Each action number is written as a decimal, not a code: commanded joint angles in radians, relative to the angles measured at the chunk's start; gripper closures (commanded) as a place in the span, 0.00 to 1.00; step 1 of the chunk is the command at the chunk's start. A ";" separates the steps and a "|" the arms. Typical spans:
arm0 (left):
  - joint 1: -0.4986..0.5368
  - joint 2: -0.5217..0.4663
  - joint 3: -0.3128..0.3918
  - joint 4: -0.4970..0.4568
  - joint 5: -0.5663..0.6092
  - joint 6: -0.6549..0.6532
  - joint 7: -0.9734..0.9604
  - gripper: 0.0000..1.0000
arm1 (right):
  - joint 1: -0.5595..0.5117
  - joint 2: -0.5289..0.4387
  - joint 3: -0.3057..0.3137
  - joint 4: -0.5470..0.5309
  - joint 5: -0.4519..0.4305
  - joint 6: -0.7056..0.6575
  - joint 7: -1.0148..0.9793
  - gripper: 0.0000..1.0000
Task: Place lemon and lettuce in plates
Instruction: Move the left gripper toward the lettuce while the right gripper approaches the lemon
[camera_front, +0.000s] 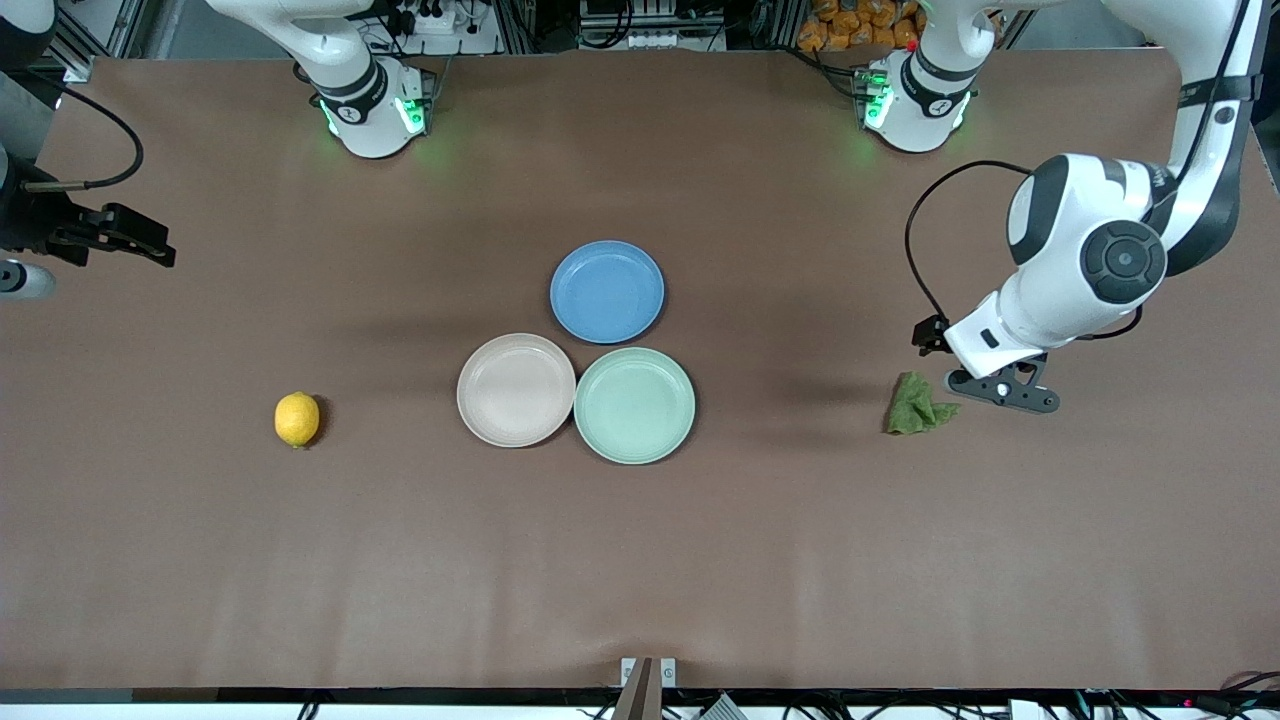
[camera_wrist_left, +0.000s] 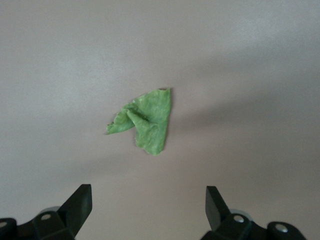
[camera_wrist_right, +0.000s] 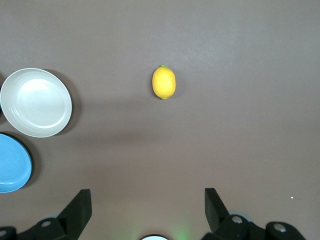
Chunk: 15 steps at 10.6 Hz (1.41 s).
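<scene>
Brown table (camera_front: 640, 560) | my left gripper (camera_wrist_left: 149, 202) hangs over the lettuce (camera_front: 918, 405), fingers apart | my right gripper (camera_wrist_right: 148, 205) waits at the right arm's end, fingers apart | lemon (camera_front: 297, 419) lies toward that end | beige-pink plate (camera_front: 516, 389) touching mint plate (camera_front: 634, 404), blue plate (camera_front: 607, 291) farther from the camera.

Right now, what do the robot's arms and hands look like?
Both arms are glossy white with dark grey joint bands, and green lights glow at their bases. A thin black cable loops beside the left arm. The left hand and the right hand are black, each with two blocky fingers.
</scene>
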 joint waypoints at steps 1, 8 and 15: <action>-0.004 0.001 -0.005 -0.095 0.026 0.087 0.045 0.00 | -0.007 -0.004 0.007 -0.003 0.000 0.002 -0.010 0.00; 0.003 0.086 -0.005 -0.199 0.032 0.276 0.142 0.00 | -0.009 0.031 0.007 -0.116 0.006 0.174 -0.041 0.00; 0.021 0.226 0.006 -0.093 0.109 0.327 0.142 0.00 | -0.021 0.270 0.005 -0.184 0.051 0.422 -0.116 0.00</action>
